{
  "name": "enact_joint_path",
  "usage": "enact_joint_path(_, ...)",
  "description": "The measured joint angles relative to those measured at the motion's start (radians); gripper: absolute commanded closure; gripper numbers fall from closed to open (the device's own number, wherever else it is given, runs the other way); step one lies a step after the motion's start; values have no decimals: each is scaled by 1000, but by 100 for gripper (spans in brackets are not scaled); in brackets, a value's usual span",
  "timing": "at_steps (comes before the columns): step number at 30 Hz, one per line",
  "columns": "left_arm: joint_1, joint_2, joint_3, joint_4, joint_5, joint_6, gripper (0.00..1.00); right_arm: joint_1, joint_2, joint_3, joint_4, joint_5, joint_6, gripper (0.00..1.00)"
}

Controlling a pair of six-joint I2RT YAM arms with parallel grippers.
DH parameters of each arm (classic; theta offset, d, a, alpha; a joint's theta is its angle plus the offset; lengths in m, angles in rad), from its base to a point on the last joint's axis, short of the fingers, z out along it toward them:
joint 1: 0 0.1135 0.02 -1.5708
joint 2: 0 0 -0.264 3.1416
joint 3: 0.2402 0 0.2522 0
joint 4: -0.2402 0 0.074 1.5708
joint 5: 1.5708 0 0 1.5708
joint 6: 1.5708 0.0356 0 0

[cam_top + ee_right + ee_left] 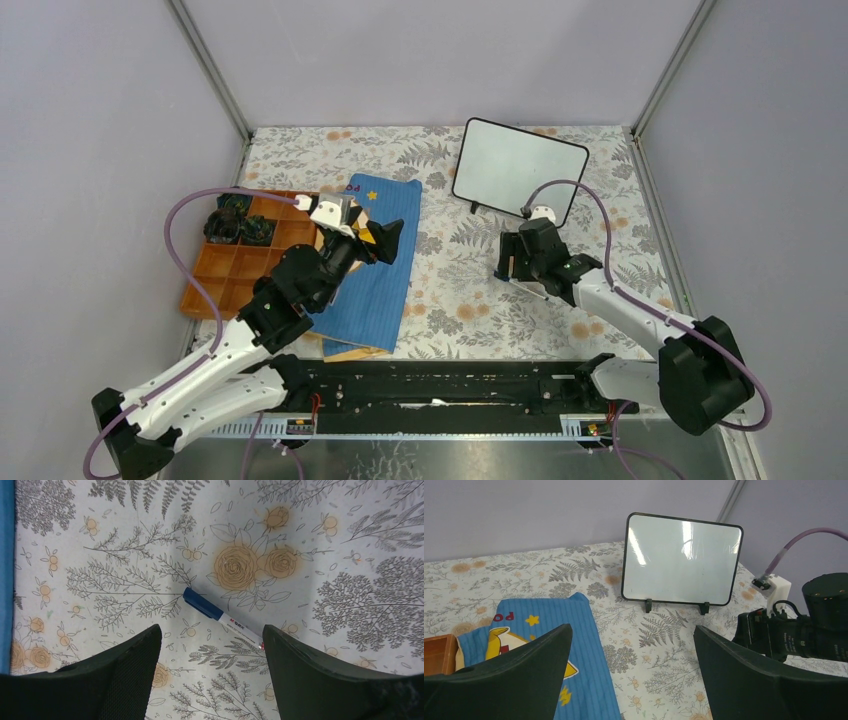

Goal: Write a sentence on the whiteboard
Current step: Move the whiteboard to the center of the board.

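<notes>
The whiteboard (520,170) stands upright on small black feet at the back right, and its face is blank; it also shows in the left wrist view (681,557). No sentence shows on it. A marker (222,618) with a blue cap and white barrel lies flat on the floral cloth; in the top view it is a thin line (530,290). My right gripper (211,628) is open and empty, hovering over the marker, whose barrel end runs under the right finger (320,675). My left gripper (632,630) is open and empty, above the right edge of the blue book.
A blue cloth-like book (375,270) with yellow stars lies left of centre. An orange compartment tray (235,265) holding dark objects (240,225) sits at the far left. The right arm (804,630) shows in the left wrist view. Walls close three sides.
</notes>
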Motion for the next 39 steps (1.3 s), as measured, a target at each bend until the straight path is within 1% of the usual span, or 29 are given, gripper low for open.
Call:
enact_joint_path(4, -1, 0, 0, 0, 0, 1, 1, 0, 28, -14, 7, -21, 13, 21)
enact_joint_path(7, -3, 0, 0, 0, 0, 2, 1, -2, 20, -29, 14, -14, 34, 20)
enact_joint_path(11, -6, 0, 0, 0, 0, 3, 1, -56, -25, -31, 28, 3, 100, 23)
enact_joint_path(13, -6, 0, 0, 0, 0, 4, 1, -103, -45, -31, 60, 42, 153, 25)
enact_joint_path(16, -8, 0, 0, 0, 0, 4, 1, -135, -31, -20, 93, 121, 222, 35)
enact_joint_path(20, -14, 0, 0, 0, -1, 4, 1, -136, 73, 27, 127, 206, 296, 40)
enact_joint_path(26, -24, -4, 0, -1, -2, 4, 1, -137, 241, 77, 200, 304, 337, 42)
enact_joint_path(33, -39, -8, 0, -2, -13, 11, 1, -143, 419, 166, 250, 346, 343, 44)
enact_joint_path(39, -44, -15, 0, -1, -22, 23, 1, -146, 483, 214, 263, 359, 319, 45)
